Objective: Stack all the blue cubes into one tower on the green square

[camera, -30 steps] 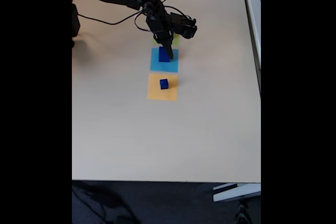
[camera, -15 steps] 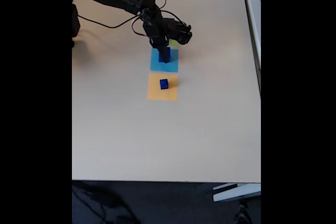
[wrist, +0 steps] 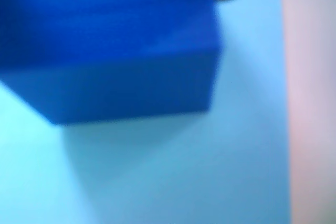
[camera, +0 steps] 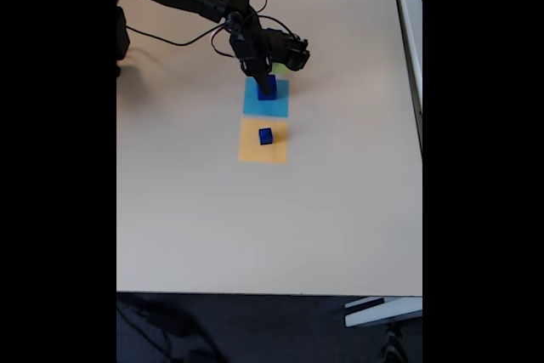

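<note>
Since one second ago, the black arm has barely moved in the fixed view, and its black two-finger gripper point(camera: 268, 84) still hangs over the upper part of the flat light-blue square patch point(camera: 255, 106). A dark-blue solid cube point(camera: 269, 91) is on this patch, right at the fingertips — whether the jaws are closed on it or only beside it I cannot tell, because the arm hides them from this camera.

From the wrist view, the same dark-blue cube point(wrist: 110, 51) fills the upper left part, blurred and very near, with the light-blue patch point(wrist: 210, 171) below it and at 3 o'clock. A dark piece of the gripper shows at the top edge, at 1 o'clock from the cube. A strip of the beige table point(wrist: 312, 103) runs down the right edge.

A smaller dark-blue cube point(camera: 265, 135) stands on the flat orange square patch point(camera: 251, 150), at 6 o'clock from the light-blue one and well apart from the gripper.

Only a corner of the flat yellow-green square patch point(camera: 280, 68) is visible — at 12 o'clock from the light-blue patch, mostly covered by the arm.
</note>
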Available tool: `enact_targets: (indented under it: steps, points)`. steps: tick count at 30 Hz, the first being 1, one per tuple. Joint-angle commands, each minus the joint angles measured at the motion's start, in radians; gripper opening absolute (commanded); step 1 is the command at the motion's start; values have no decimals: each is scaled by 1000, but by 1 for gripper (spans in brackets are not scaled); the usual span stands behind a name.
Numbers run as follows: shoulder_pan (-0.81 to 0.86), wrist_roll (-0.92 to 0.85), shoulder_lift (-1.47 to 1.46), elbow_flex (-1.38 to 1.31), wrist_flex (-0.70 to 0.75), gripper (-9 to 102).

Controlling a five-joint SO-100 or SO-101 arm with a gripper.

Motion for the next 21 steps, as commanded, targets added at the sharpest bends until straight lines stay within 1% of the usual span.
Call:
enact_targets:
  steps: [1,8,16,21]
  points:
    - [6,-12,98,-5,-15,5]
    - [9,-32,138,-48,11,3]
    - [20,-40,170,-290,181,3]
    - [-14,15,160,-479,302,2]
